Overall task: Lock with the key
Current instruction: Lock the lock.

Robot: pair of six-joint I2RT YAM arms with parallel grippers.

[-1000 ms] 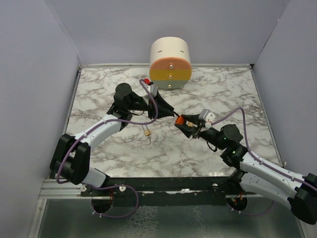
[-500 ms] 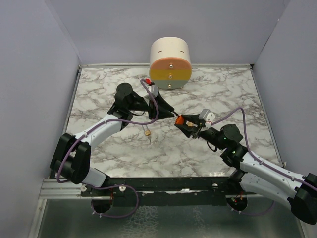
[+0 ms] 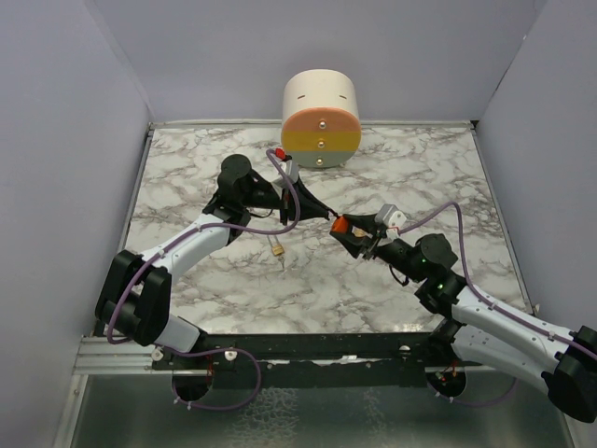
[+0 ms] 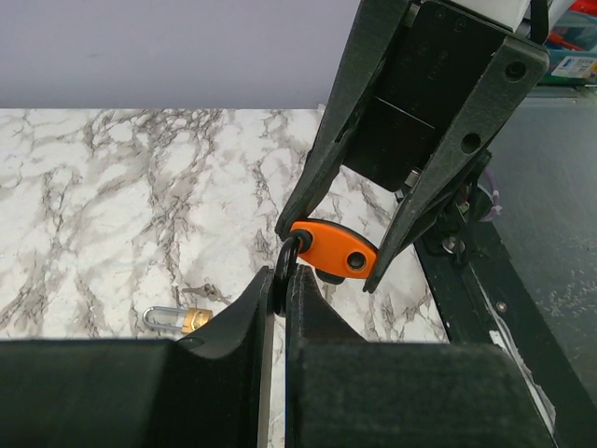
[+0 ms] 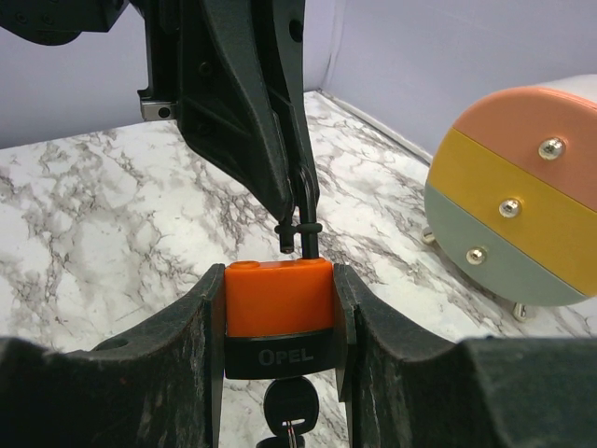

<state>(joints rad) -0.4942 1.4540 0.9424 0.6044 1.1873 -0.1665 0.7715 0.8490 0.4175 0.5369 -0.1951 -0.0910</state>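
Note:
My right gripper (image 5: 278, 280) is shut on an orange padlock (image 5: 278, 299) with a black base, held above the table. The black-headed key (image 5: 291, 406) sticks out of the padlock's underside, with more of the bunch hanging below. The black shackle (image 5: 308, 233) stands raised, with one leg free above the body. My left gripper (image 4: 283, 280) is shut on the shackle (image 4: 284, 266), right beside the orange padlock (image 4: 340, 252). In the top view both grippers meet at the padlock (image 3: 340, 225) over the table's middle.
A small brass padlock (image 3: 278, 249) lies on the marble table (image 3: 187, 177) below the left gripper; it also shows in the left wrist view (image 4: 182, 318) with small silvery keys (image 4: 201, 291) beside it. A cylinder with coloured stripes (image 3: 320, 117) stands at the back wall.
The left wrist has shifted very slightly. The left gripper has just closed on the shackle; the right grip holds as before.

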